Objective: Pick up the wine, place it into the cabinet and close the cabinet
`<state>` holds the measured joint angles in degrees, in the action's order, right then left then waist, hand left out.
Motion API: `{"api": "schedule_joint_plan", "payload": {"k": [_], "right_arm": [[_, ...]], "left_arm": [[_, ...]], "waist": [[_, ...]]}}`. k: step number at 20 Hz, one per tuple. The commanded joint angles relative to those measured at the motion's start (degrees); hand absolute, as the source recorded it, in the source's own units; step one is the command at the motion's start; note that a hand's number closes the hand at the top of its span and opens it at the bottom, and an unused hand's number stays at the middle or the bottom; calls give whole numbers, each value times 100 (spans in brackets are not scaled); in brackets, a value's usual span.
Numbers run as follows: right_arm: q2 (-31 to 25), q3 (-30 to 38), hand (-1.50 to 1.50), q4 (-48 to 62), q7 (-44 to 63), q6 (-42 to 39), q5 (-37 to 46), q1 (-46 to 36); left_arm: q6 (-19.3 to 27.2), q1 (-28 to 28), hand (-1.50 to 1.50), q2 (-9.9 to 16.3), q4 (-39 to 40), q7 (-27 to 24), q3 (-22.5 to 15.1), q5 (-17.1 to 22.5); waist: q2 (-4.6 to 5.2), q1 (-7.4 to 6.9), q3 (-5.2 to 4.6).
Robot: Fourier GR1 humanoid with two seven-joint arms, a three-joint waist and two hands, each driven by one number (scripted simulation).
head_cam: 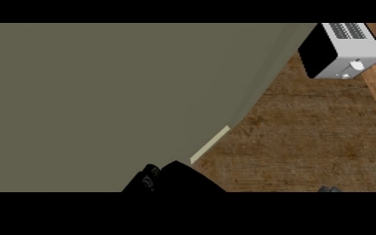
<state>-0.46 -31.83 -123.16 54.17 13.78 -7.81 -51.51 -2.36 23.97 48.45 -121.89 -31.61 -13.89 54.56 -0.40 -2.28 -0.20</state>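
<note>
A big olive-grey cabinet door (125, 99) fills most of the head view and hides whatever lies behind it. Its pale edge strip (210, 145) runs slanting down toward the lower middle. My left hand (172, 180) shows as a black mass at the bottom edge, right at the lower end of that door edge and seemingly against the panel. Only a small dark tip of my right hand (328, 189) peeks in at the lower right corner. No wine bottle can be seen anywhere.
Wooden counter top (301, 139) shows to the right of the door. A toaster (334, 50), black-sided with a silver front, stands at the upper right corner.
</note>
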Motion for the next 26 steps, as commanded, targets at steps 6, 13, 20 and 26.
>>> {"api": "schedule_joint_plan", "payload": {"k": [6, 13, 20, 26], "right_arm": [[45, -207, 150, 2675, -1128, 1059, 245, -1539], [46, 418, 150, 4681, -2117, 1168, -527, -2313], [46, 857, 150, 6500, -3359, 941, -673, -2465], [-289, 981, 150, 7145, -4070, 490, -516, -2030]], "left_arm": [[-1255, 553, 150, 390, 262, 34, 943, 678], [-1674, 397, 150, 522, 547, 261, 1484, 1113], [-1723, 520, 150, 664, 360, 584, 1934, 1425], [-1778, 504, 150, 497, 472, 522, 1955, 1316]], "waist": [[38, -112, 2], [88, -135, 4], [95, -139, 15], [149, -100, 11]]}}
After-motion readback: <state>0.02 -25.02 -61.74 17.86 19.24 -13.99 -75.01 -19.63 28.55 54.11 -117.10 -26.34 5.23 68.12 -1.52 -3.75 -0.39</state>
